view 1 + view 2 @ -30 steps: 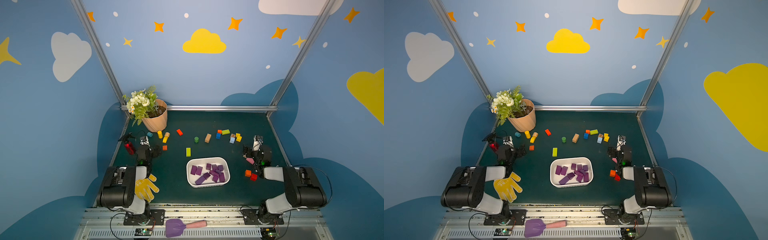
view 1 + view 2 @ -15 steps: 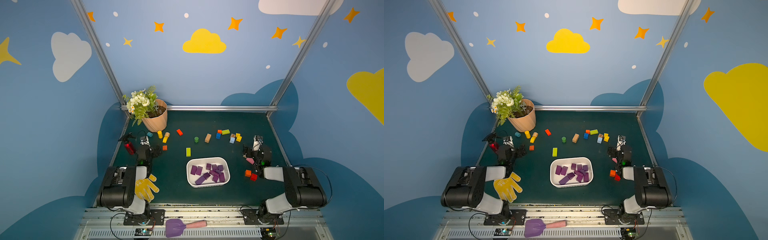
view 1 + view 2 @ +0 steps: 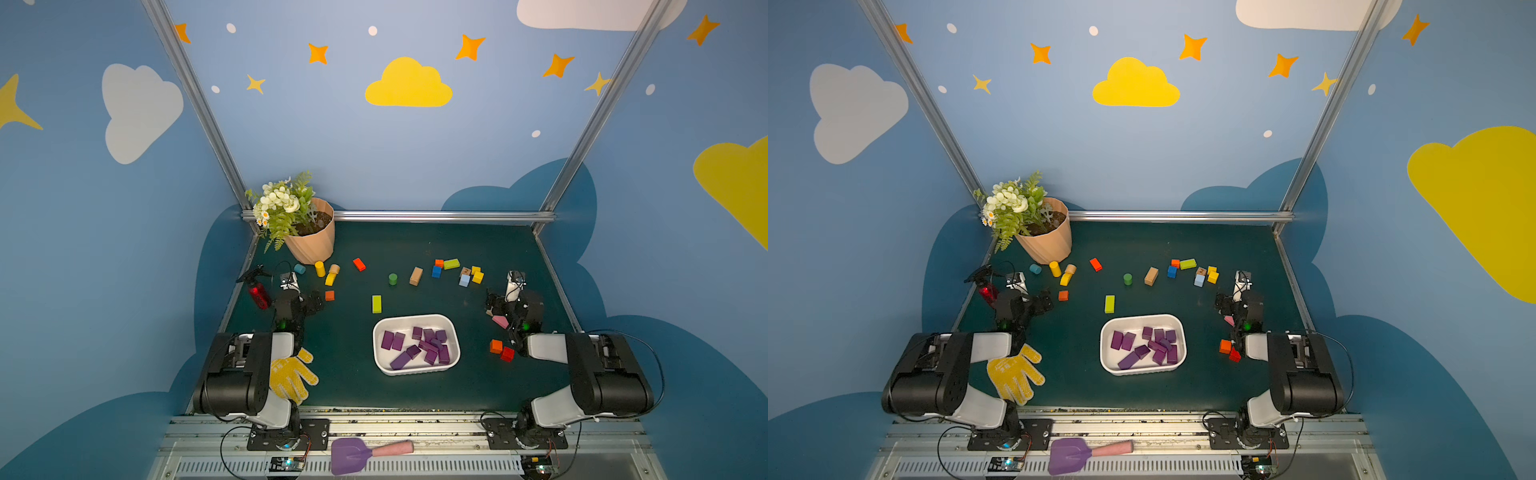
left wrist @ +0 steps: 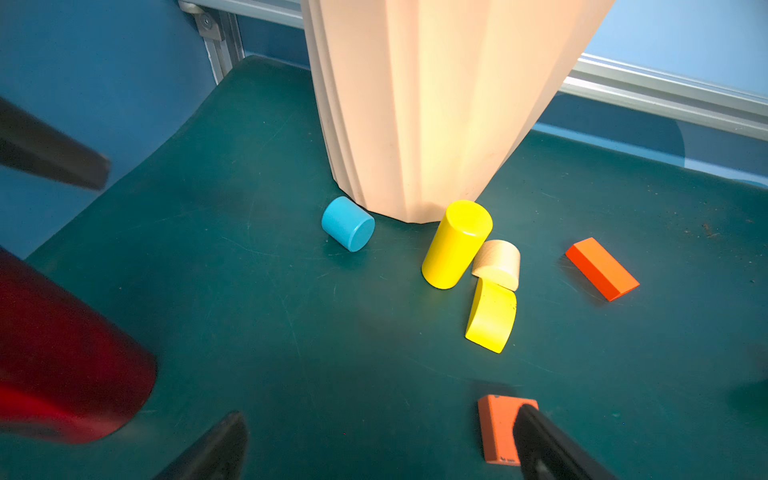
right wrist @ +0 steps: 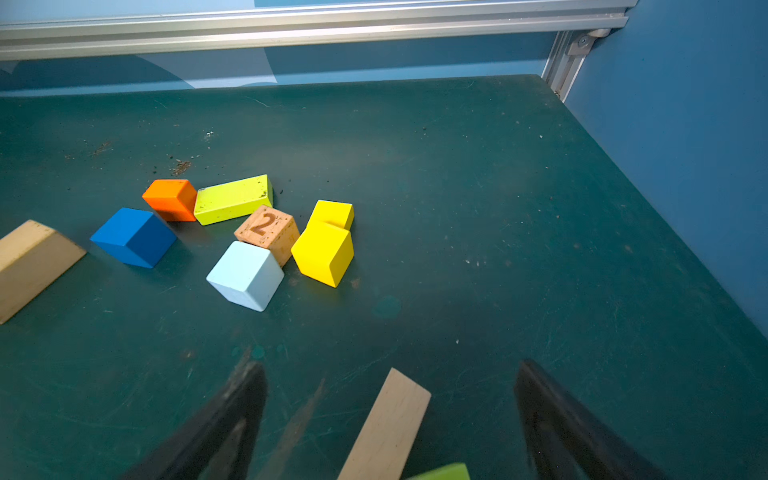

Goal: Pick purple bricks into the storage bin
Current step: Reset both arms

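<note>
Several dark purple bricks (image 3: 415,347) (image 3: 1144,347) lie piled in the storage bin (image 3: 376,332) (image 3: 1102,336), a shallow white tray at the table's front middle; no other purple brick shows on the table. My left gripper (image 3: 307,301) (image 4: 380,413) stands open low at the left, over bare mat, one finger overlapping an orange block (image 4: 496,428). At the right, my right gripper (image 3: 494,303) (image 5: 388,365) is open too, and a pale wooden plank (image 5: 386,424) lies on the mat between its fingers, clear of both. Neither wrist view shows bin or purple bricks.
A peach flowerpot (image 3: 309,243) (image 4: 436,104) stands back left, a red spray bottle (image 3: 258,293) (image 4: 62,357) beside my left arm. Coloured blocks (image 3: 415,275) (image 5: 270,232) scatter across the back. Yellow glove (image 3: 291,374), pink block (image 3: 500,321), orange and red cubes (image 3: 500,349), purple scoop (image 3: 349,455) off the front edge.
</note>
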### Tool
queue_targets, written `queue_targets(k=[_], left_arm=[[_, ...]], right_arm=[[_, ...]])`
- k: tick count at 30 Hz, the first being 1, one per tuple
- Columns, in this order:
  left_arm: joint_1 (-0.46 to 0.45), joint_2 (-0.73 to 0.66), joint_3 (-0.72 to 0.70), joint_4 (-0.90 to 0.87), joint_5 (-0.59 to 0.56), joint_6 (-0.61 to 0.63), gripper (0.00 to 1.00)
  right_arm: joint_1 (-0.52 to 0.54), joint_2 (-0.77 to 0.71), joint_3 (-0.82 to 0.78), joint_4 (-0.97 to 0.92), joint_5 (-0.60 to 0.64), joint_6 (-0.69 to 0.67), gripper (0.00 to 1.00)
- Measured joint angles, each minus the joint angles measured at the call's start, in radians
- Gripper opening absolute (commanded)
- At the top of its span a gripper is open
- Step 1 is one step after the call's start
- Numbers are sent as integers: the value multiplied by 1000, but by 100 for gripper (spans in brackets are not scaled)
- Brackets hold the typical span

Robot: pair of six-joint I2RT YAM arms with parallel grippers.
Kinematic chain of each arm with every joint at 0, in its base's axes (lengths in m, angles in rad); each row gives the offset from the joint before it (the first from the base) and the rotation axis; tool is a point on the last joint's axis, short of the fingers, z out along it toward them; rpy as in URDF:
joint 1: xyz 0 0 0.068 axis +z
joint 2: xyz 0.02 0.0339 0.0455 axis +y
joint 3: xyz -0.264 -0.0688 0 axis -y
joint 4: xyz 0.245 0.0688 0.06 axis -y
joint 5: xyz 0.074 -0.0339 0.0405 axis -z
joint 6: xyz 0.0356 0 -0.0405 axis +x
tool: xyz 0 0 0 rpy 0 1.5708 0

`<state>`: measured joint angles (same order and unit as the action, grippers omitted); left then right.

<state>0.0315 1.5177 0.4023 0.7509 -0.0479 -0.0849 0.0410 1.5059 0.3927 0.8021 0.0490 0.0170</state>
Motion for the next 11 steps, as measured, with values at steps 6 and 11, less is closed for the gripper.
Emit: queue_targets(k=[6, 11], left_arm=[[0, 0, 0, 0, -3, 0, 100], [0, 0, 0, 0, -3, 0, 100]], right_arm=[[0, 0, 0, -7, -1, 0, 94], [0, 0, 0, -10, -1, 0, 94]])
